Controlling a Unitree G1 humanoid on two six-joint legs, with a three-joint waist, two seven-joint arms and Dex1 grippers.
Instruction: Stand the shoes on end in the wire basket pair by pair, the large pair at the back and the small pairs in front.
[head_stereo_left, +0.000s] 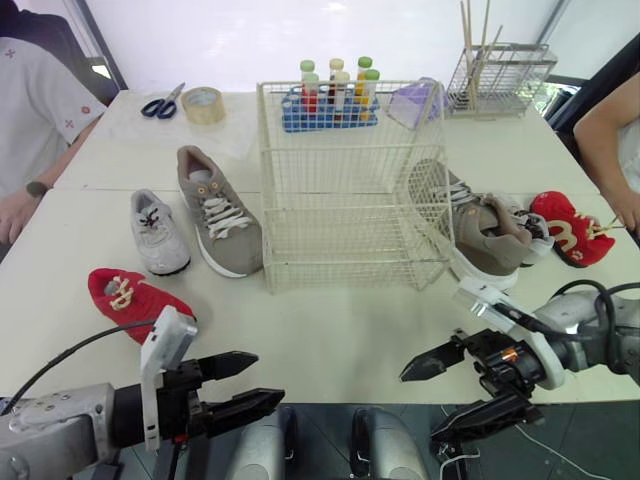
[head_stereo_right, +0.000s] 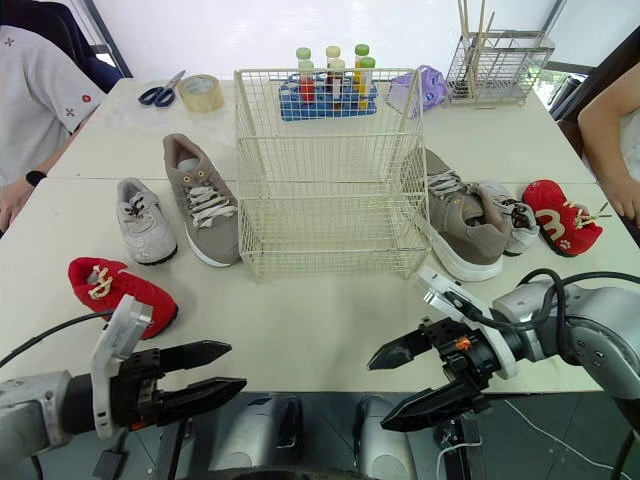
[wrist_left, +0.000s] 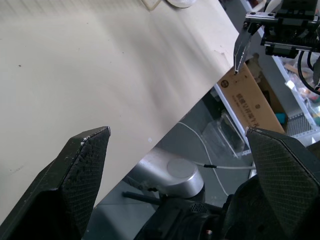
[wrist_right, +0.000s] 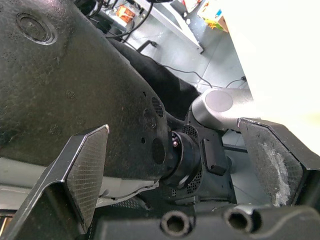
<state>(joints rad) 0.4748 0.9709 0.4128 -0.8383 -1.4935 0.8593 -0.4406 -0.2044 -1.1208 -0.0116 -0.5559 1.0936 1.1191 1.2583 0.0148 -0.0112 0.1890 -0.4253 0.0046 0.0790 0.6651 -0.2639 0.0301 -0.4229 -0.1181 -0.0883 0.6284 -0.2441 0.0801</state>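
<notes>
Two open, empty, left gripper, right gripper

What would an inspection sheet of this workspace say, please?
Surface: cream table, no spills seen.
Job's things: empty white wire basket at centre; taupe sneaker, small grey sneaker, small red shoe lying left of it; taupe mate, grey mate, red mate right.
Clutter: blue-handled scissors, tape roll, blue tube rack, wire stick holder at far side.
Grippers: left gripper, right gripper: open, empty, near edge.
Cables: black cable along left arm; black loop on right arm.
Surroundings: person at left; another's arm at right.
</notes>
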